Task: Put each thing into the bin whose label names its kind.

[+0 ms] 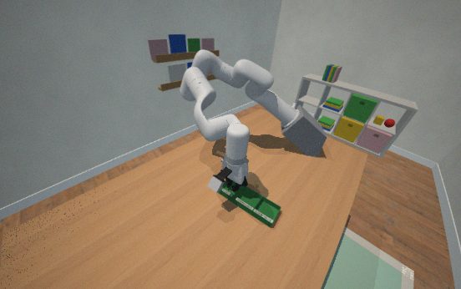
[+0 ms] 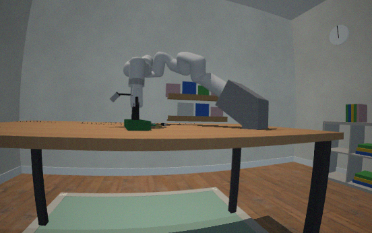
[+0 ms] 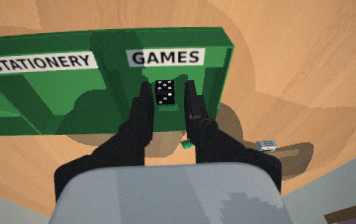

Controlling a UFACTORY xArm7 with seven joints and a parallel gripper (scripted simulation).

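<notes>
In the green bins [image 1: 258,200] [image 2: 137,124] [image 3: 111,42], "GAMES" and "STATIONERY" can be read. Within the GAMES compartment, a black die [image 3: 165,92] is seen between the gripper's [image 1: 236,186] [image 2: 135,118] [image 3: 168,86] parted jaws, released, with gaps on both sides.

Black die sitting in GAMES

I'm seeing the black die [image 3: 165,92], white-pipped, sitting loose between the hand's [image 1: 236,186] [image 2: 135,118] [image 3: 169,85] parted fingers, over the GAMES compartment of the green bin row [image 1: 255,212] [image 2: 137,125] [image 3: 111,38]. The row is standing on the bench [image 1: 167,217] [image 2: 189,136] [image 3: 295,65]. Beyond it, a small green thing [image 3: 188,144] and a grey, block-like one [image 3: 266,145] are lying apart.
</notes>
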